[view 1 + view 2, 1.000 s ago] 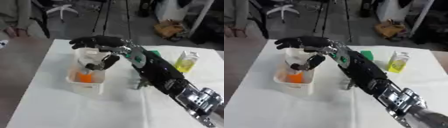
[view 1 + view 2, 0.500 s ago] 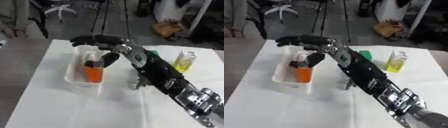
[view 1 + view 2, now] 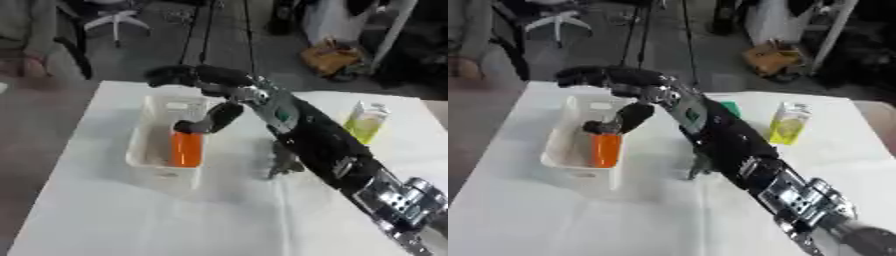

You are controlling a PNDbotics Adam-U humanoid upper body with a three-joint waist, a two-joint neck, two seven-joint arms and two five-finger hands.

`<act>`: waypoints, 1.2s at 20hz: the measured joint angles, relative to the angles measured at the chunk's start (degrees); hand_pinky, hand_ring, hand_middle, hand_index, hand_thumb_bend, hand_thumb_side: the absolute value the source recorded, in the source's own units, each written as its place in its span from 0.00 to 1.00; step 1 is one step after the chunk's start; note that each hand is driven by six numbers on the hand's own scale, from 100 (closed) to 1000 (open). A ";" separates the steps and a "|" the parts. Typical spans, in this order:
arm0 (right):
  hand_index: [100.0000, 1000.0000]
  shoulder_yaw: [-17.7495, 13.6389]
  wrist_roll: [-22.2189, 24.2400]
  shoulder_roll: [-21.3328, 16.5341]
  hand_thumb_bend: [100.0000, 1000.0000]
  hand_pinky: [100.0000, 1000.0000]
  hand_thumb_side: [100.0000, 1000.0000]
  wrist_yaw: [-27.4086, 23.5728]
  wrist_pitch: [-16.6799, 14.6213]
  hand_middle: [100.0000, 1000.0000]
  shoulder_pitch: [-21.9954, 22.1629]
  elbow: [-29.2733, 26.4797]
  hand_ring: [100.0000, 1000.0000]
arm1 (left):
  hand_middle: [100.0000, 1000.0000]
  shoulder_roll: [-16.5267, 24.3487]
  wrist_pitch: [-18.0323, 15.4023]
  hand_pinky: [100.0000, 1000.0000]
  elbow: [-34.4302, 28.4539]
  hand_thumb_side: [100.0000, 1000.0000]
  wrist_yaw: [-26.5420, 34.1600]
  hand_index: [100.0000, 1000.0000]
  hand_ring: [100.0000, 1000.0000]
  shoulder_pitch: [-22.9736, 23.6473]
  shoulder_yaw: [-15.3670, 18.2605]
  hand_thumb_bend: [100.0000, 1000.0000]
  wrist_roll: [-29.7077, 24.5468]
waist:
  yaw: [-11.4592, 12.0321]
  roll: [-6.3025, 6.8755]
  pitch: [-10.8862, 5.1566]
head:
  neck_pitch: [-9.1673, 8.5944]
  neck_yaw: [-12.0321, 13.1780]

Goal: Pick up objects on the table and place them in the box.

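A white plastic box stands on the left half of the white table. An orange bottle is inside it, against the right wall. My right hand hovers over the far end of the box, on an arm that comes in from the lower right. Its fingers stretch out to the left and the hand is open. The thumb points down, its tip at the bottle's top. A yellow-green carton stands upright on the table to the right of the arm. My left hand shows in no view.
A small grey object stands on the table just beside my forearm. A green item peeks out behind the arm. Beyond the table's far edge are a chair base and an orange-brown bag on the floor.
The orange bottle has shifted to the right in the box and the hand's fingers are off it, only the thumb tip staying at its top. The view has also shifted a little.
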 measured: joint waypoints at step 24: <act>0.94 -11.28 0.32 -10.33 0.10 0.61 0.34 -31.22 11.01 0.88 25.99 -28.95 0.60 | 0.86 0.36 0.19 0.53 1.84 0.92 -0.70 0.93 0.67 2.10 1.56 0.40 3.73 | -14.89 2.56 0.06 | 0.56 11.74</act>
